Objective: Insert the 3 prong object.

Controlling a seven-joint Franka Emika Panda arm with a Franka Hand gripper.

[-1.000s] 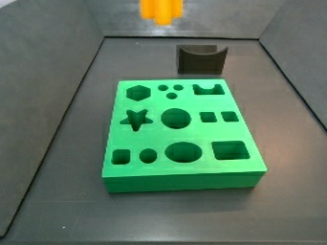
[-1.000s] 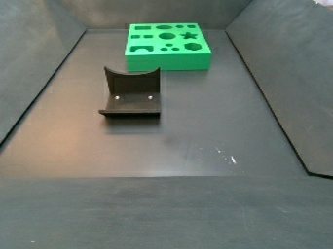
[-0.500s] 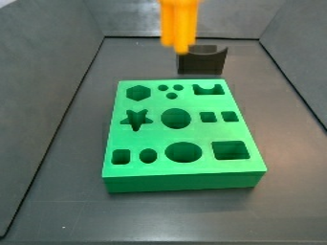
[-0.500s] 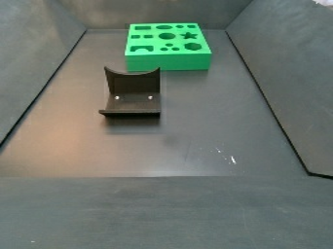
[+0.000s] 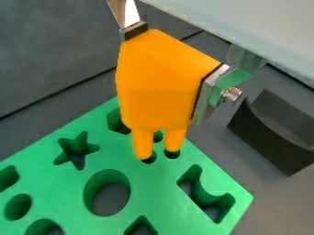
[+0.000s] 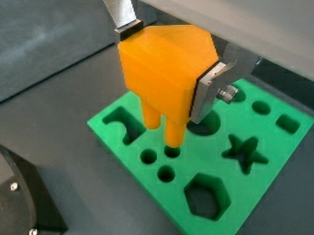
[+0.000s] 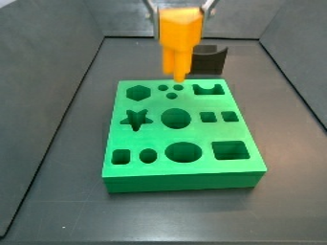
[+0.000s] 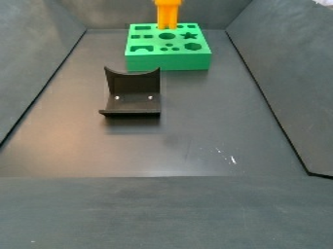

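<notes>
My gripper [image 5: 172, 57] is shut on the 3 prong object [image 5: 162, 73], a bright orange block with prongs pointing down; it also shows in the wrist view [image 6: 167, 72]. The silver fingers [image 6: 210, 81] clamp its sides. It hangs upright over the far edge of the green board [image 7: 179, 134], its prongs [image 5: 154, 144] just above the small round holes [image 7: 169, 92]. In a side view the block [image 7: 179, 43] reaches down to the board's back row. In a side view only its lower part [image 8: 169, 14] shows above the board [image 8: 166, 45].
The dark L-shaped fixture [image 8: 130, 93] stands on the floor in front of the board in a side view, behind it in a side view [image 7: 205, 59]. The board has star, hexagon, round and square holes. Grey walls enclose the dark floor.
The gripper has come down with the orange block from above the back wall to just over the board's back row of holes.
</notes>
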